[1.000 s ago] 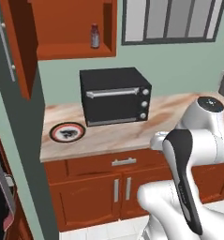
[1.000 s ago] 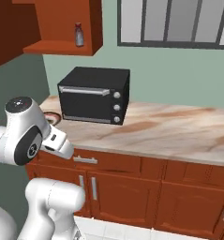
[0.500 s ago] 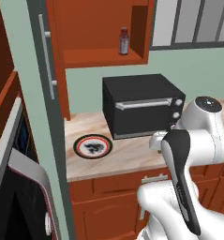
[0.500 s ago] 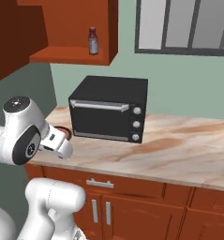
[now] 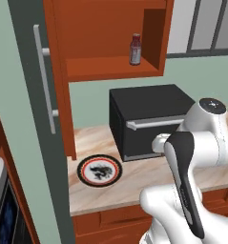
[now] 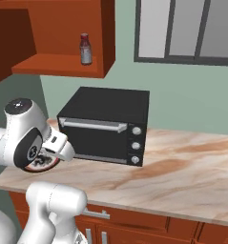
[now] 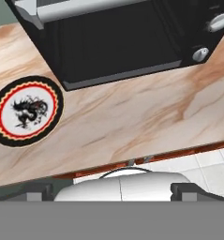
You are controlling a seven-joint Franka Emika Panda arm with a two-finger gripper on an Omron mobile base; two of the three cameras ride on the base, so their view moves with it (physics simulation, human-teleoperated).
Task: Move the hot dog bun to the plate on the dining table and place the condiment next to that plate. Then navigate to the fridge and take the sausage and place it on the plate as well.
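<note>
Marbled beige-pink surface (image 5: 134,183) runs along a pale green wall, with red-brown drawers under its front edge. Plate (image 5: 99,170), black-and-red rim with white centre and a dark pattern, lies flat on the surface near its left end, just left of the black toaster oven (image 5: 149,119) and apart from it; nothing lies on the plate. In the hand view the plate (image 7: 26,110) sits at the left, the oven's front lower edge close beside it, and bare marbled top stretches from the plate across to the right and down to the front edge, where pale floor tiles show. Right base view shows the oven (image 6: 106,125) with three knobs on its right face and a long bare run of surface to its right; the plate (image 6: 41,164) is partly hidden behind the arm. Condiment (image 5: 135,49), a dark red bottle with paler cap and label, stands upright on the lower shelf of the open red-brown wall cabinet (image 5: 106,43) above the oven, near the shelf's right side; also seen in the right base view (image 6: 85,48). Side wall, dark grey-green, stands at the left, touching the surface's left end. Window with grey panes at upper right. Hand (image 7: 111,188) sits above the front edge of the surface, fingers spread wide, grasping nothing.
</note>
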